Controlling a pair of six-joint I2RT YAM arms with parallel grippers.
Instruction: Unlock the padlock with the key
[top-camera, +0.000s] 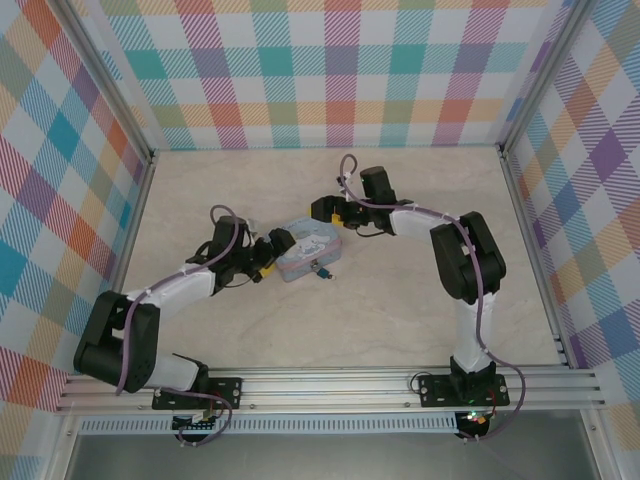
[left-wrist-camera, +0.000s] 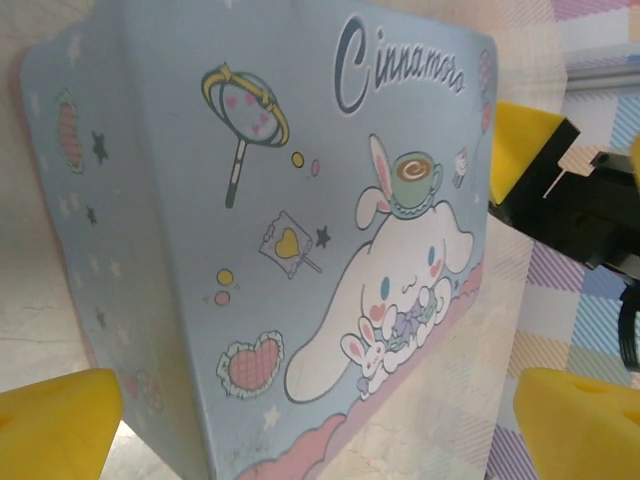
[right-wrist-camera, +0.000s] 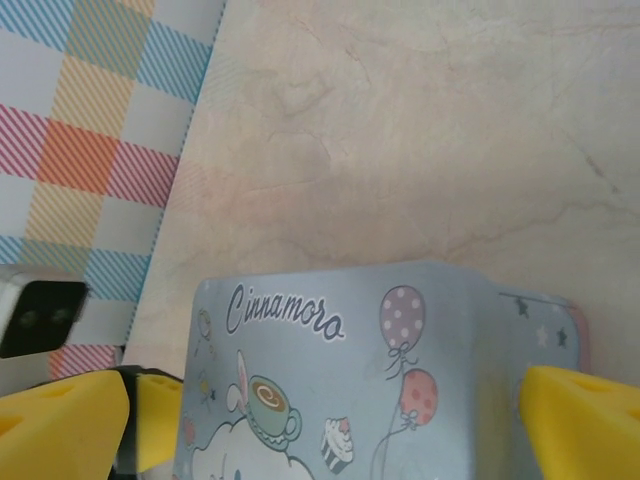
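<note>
Flanking the cartoon tin (top-camera: 306, 246), my left gripper (top-camera: 274, 248) and right gripper (top-camera: 328, 214) gape empty; the padlock (top-camera: 322, 270) lies just beside its near wall, toward my bases, about equally near both.

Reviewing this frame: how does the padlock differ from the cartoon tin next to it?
Size: the padlock is tiny, while the tin is many times larger.
Look: the padlock is a plain, darker teal, while the tin is pastel blue with cartoon prints.
Position: the tin sits between the fingers of the open left hand and the open right hand, while the padlock lies at the tin's near side, outside both.
Shared: both are bluish, and neither is gripped.
</note>
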